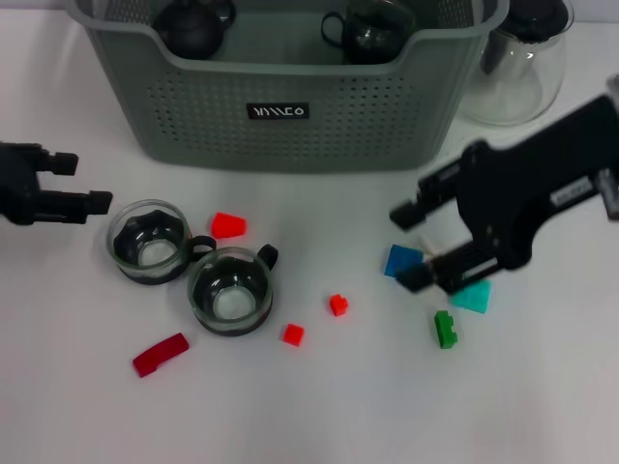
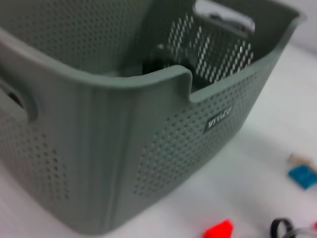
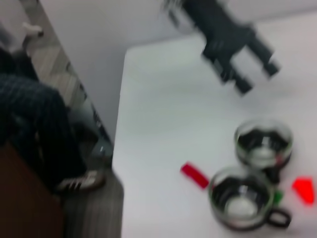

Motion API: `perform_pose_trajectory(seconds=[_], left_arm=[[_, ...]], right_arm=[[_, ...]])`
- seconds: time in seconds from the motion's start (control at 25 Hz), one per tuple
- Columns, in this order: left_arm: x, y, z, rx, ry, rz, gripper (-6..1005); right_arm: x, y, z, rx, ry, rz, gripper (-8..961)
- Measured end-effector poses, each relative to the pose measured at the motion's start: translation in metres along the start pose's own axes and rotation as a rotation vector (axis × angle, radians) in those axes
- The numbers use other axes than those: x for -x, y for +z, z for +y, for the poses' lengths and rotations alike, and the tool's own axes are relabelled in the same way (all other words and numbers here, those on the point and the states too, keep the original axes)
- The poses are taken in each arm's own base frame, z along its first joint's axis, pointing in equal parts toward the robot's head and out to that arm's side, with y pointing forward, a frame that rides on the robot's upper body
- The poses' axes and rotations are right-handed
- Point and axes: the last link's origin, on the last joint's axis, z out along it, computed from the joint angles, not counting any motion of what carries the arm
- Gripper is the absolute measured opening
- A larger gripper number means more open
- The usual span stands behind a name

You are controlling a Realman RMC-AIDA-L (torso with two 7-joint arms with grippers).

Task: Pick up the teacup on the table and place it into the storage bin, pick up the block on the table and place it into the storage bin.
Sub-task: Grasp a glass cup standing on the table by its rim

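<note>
Head view: right pincer (image 1: 414, 246) hangs open, empty, over the blue block (image 1: 402, 260), light and rigid; grip its flat sides. Left pincer (image 1: 85, 184) open, moving.

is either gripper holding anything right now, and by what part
Nothing is held. The right gripper hangs open above the blue block; the left gripper is open beside the teacups, touching nothing.

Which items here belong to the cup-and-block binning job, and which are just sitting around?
Job items:
- storage bin, already holding two dark cups
- two glass teacups on the table
- scattered blocks: red, blue, teal, green
- right pincer, open above the blue block
- left pincer, open near the cups

Bystanders:
- glass carafe beside the bin
</note>
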Motion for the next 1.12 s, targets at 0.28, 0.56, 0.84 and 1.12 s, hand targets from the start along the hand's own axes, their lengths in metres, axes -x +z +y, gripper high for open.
perform_pose_trajectory(seconds=[0.28, 0.56, 0.84, 1.12], left_arm=[[-0.036, 0.032, 0.004, -0.086, 0.023, -0.269, 694], [-0.047, 0.061, 0.013, -0.143, 0.034, -0.406, 693], [-0.049, 0.081, 0.019, -0.157, 0.053, -0.461, 692], [-0.043, 0.096, 0.019, -0.172, 0.048, -0.494, 690]], right_arm=[[-0.005, 0.017, -0.009, 0.025, 0.044, 0.057, 683], [-0.008, 0.027, -0.016, 0.028, 0.052, 0.062, 683], [-0.009, 0.027, -0.019, 0.02, 0.044, 0.059, 683], [-0.012, 0.029, -0.021, 0.02, 0.048, 0.053, 683]])
